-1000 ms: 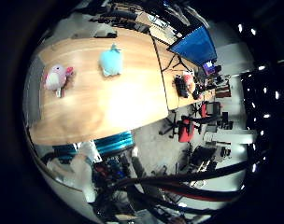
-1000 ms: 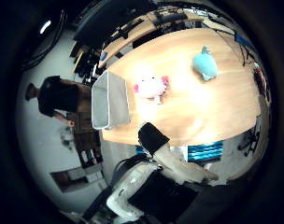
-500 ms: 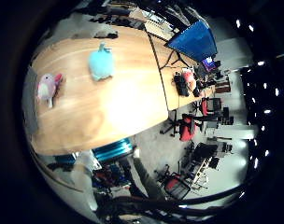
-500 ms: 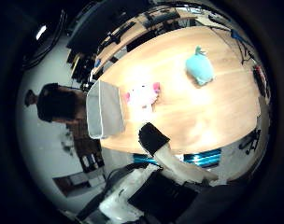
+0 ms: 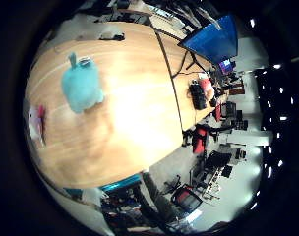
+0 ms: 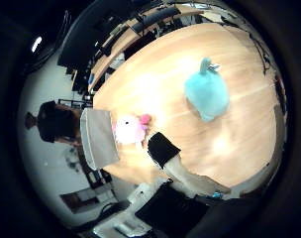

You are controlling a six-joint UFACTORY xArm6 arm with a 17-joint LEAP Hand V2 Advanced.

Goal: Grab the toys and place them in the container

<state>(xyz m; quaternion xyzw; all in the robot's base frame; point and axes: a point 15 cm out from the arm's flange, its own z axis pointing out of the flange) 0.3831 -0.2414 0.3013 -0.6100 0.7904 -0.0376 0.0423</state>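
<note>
A teal plush toy [image 6: 206, 91] lies on the wooden table [image 6: 240, 59], and it also shows in the little finger side view [image 5: 83, 83]. A pink and white plush toy [image 6: 130, 127] lies on the table next to a grey container [image 6: 97, 139]; a bit of it shows at the table's edge in the little finger side view [image 5: 36, 122]. My right hand [image 6: 175, 164] is above the table, with a black fingertip and white parts reaching in near the pink toy. Its fingers look relaxed and hold nothing.
A person [image 6: 53, 121] sits beyond the table's end by the container. A blue screen [image 5: 216, 39] and office chairs [image 5: 204, 96] stand off the table's long side. More desks [image 6: 141, 25] lie behind.
The view has closed in on the table. Both toys look bigger, the teal one much closer to the palm. The toys and container have not moved on the table.
</note>
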